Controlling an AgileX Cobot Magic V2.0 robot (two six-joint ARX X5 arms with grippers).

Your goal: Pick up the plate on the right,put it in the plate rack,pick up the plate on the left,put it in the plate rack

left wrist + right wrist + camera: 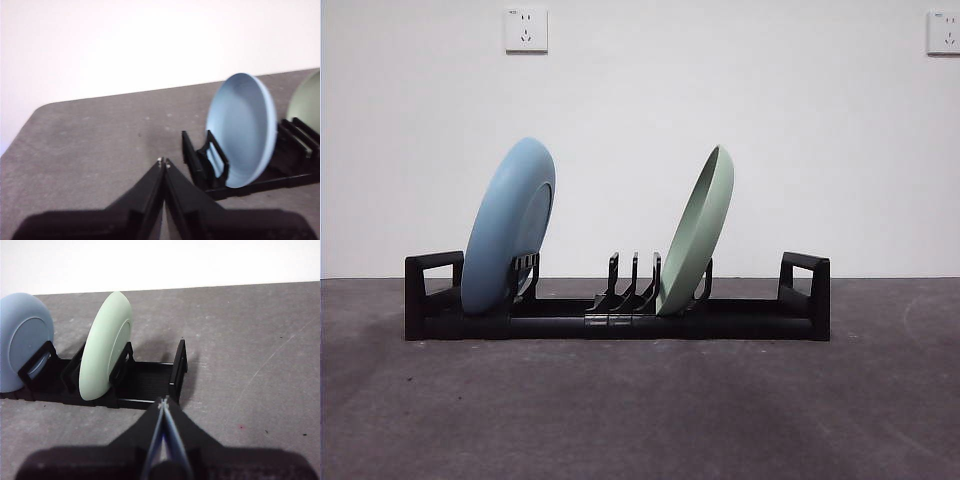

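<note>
The black plate rack (620, 318) lies across the dark table. A blue plate (510, 225) stands tilted in its left slots and a green plate (698, 232) leans in the slots right of the middle. No arm shows in the front view. In the left wrist view my left gripper (163, 162) is shut and empty, back from the rack's end (192, 155) near the blue plate (242, 127). In the right wrist view my right gripper (163, 402) is shut and empty, just off the rack's other end handle (179, 367), with the green plate (107, 347) beyond it.
A white wall with two sockets (526, 30) stands behind the table. The table's rounded corner (37, 112) shows in the left wrist view. Three bare divider prongs (635, 275) stand between the two plates.
</note>
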